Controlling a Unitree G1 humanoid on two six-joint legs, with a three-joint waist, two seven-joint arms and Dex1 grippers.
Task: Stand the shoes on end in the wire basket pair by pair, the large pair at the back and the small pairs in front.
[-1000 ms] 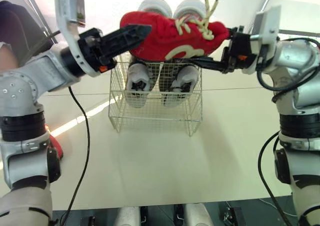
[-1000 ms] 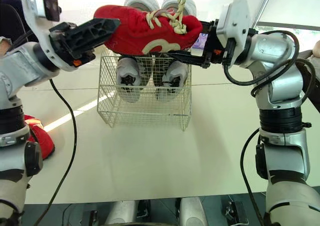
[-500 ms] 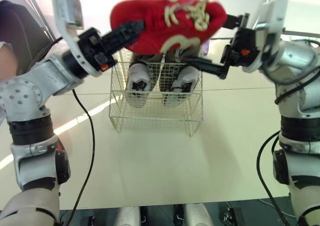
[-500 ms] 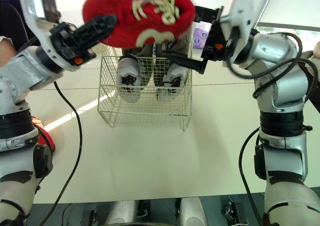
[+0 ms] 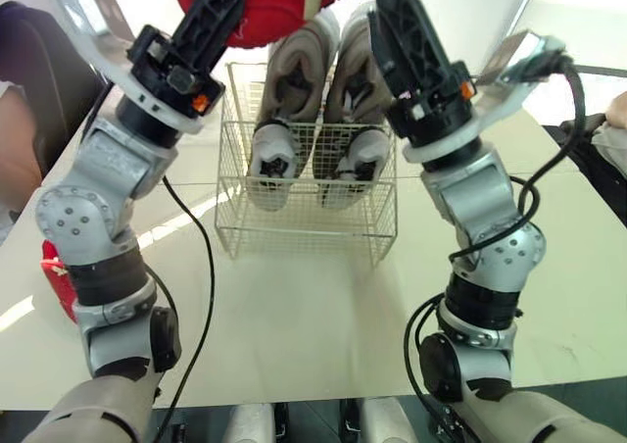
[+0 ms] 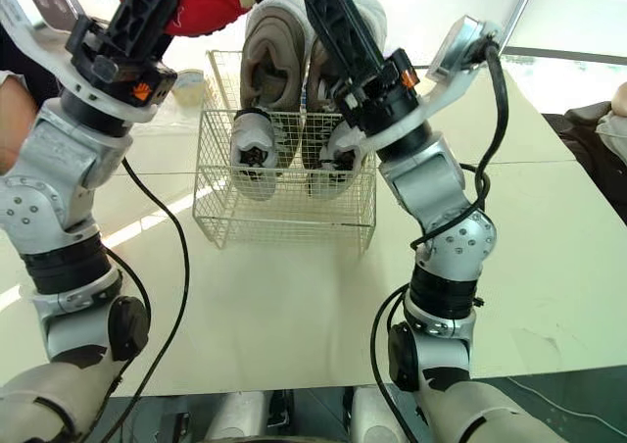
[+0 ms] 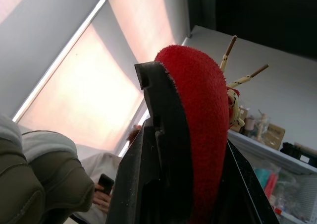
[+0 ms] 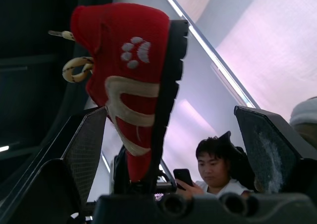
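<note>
Room on the worktop (image 5: 313,335) is found mostly in front: a bare pale stretch lies between the front wall of the wire basket (image 5: 306,229) and the near edge. More bare surface is seen to the basket's right, up to the slanted far-right edge. The basket is set centre-back, well apart from the near edge. Both arms are raised over it, with the forearms flanking it on either side. The red shoe (image 5: 279,7) is clamped by the left tool (image 5: 220,2); in the left wrist view one black finger is pressed flat along the suede side and the other sits on the opposite side. The shoe is held high above the basket, over the large pair and apart from the wire. The right tool (image 5: 397,26) is spread wide. In the right wrist view the shoe's black sole and cream laces are seen between its two fingers (image 8: 84,149), touching neither as far as can be told. Inside the basket, the large grey shoes (image 5: 294,90) are stood on end side by side against the back wall, tops rising past the rim. The front strip of the basket is seen as bare mesh. A second red shoe (image 5: 51,271) is seen at the worktop's left edge, partly hidden behind the left arm. A person (image 8: 210,164) with a phone is seen beyond the shoe in the right wrist view.
</note>
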